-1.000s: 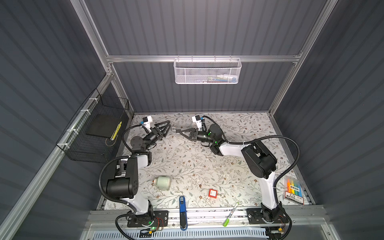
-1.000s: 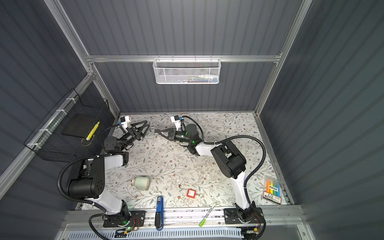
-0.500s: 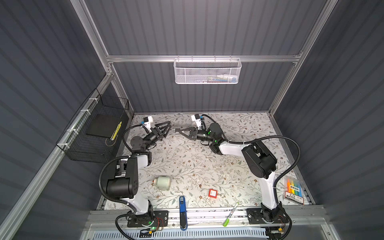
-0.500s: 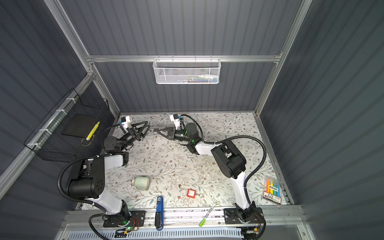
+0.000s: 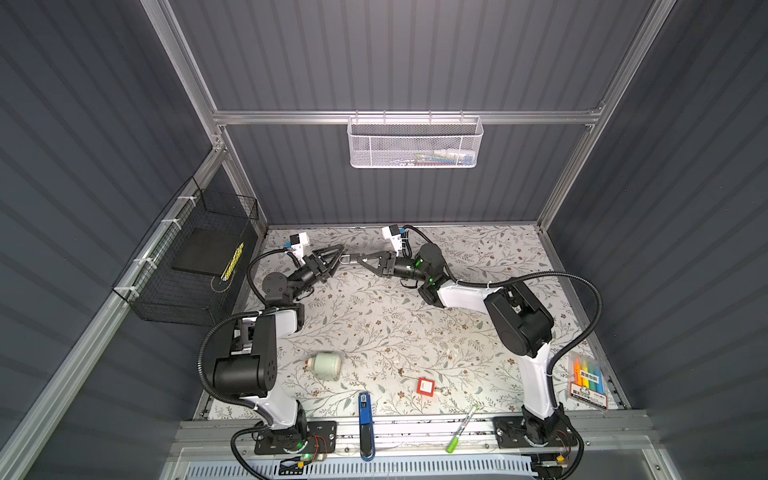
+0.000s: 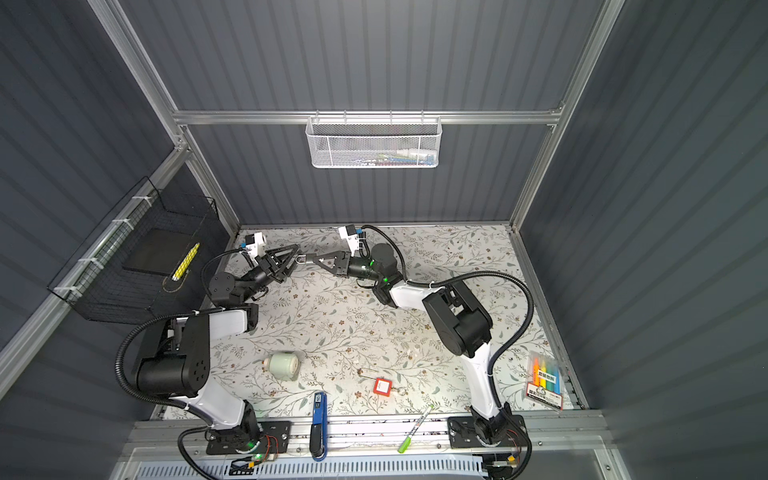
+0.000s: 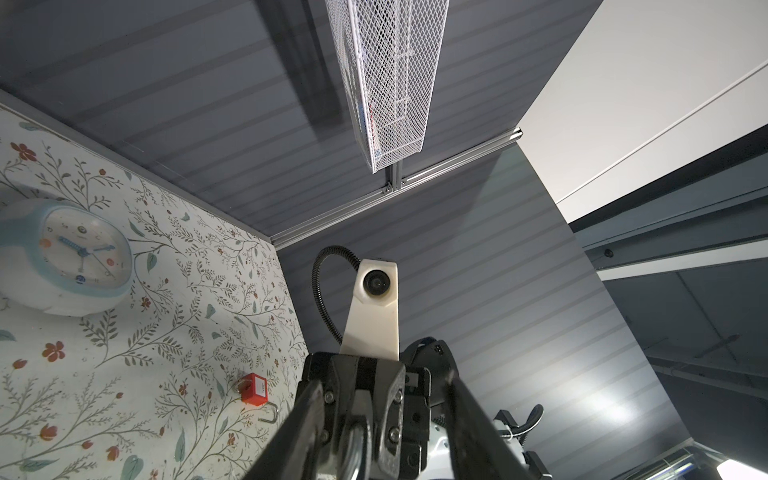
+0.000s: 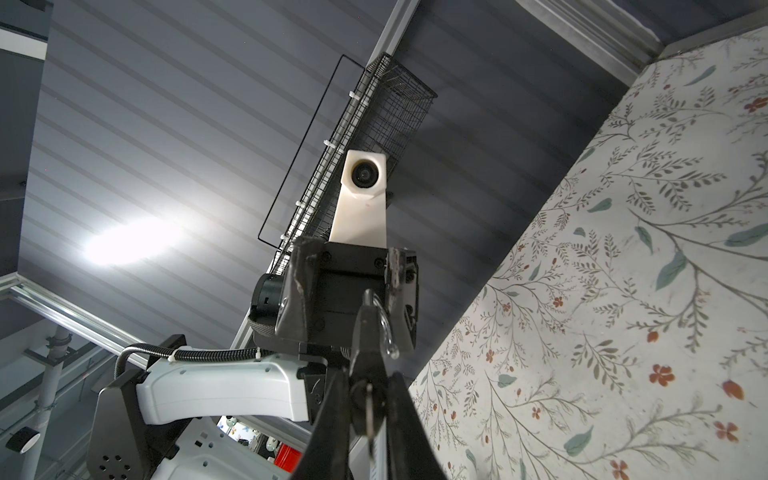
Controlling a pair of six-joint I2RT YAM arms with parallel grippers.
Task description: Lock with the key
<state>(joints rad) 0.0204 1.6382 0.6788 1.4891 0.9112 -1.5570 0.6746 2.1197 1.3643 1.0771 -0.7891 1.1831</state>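
Facing tip to tip at upper centre: a padlock (image 8: 366,405) is clamped in the right gripper (image 5: 360,261), and its shackle is straddled by the left gripper (image 5: 338,257), jaws parted.

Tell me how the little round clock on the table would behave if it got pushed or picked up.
The clock has a rounded, bulging body, so a push would probably rock or roll it rather than slide it. Its casing looks like smooth plastic, so it is likely light and somewhat slippery to pinch. Its face cover may scratch or crack if squeezed hard.
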